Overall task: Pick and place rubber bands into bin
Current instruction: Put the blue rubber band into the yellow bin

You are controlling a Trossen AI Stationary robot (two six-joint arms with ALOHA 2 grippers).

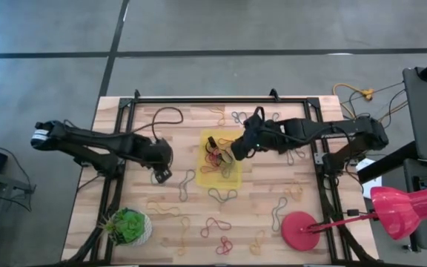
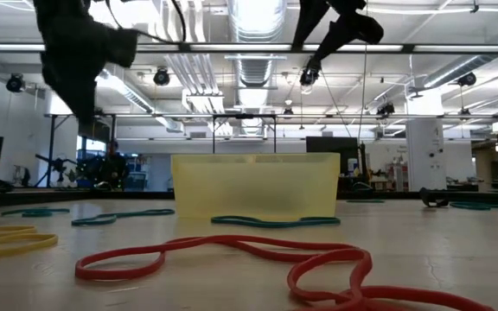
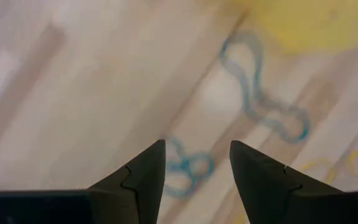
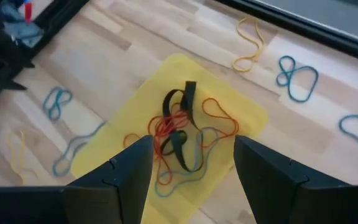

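High view: the yellow bin (image 1: 219, 158) sits at the middle of the wooden table (image 1: 124, 200), with a tangle of rubber bands (image 1: 215, 154) already inside. Many more loops lie scattered on the wood, mostly nearer the front edge. The right gripper (image 1: 237, 150) hovers over the bin's right edge; the left gripper (image 1: 161, 172) hangs over bare wood just left of the bin, with a blue-grey band (image 1: 184, 185) close by.

Low view: the bin's wall (image 2: 256, 185) stands upright, a green band (image 2: 275, 221) lying at its foot and a red band (image 2: 249, 259) sprawled in the foreground. Both arms are raised clear of the table.

Left wrist view: the left gripper (image 3: 196, 169) is open and empty, with a small blue loop (image 3: 185, 167) directly under the gap. To pick well, I judge it should drop straight down so one finger lands inside the loop, then close low against the wood.

Right wrist view: the right gripper (image 4: 192, 163) is half open, holding nothing, above the pile of red, black and blue bands (image 4: 182, 140) in the bin.
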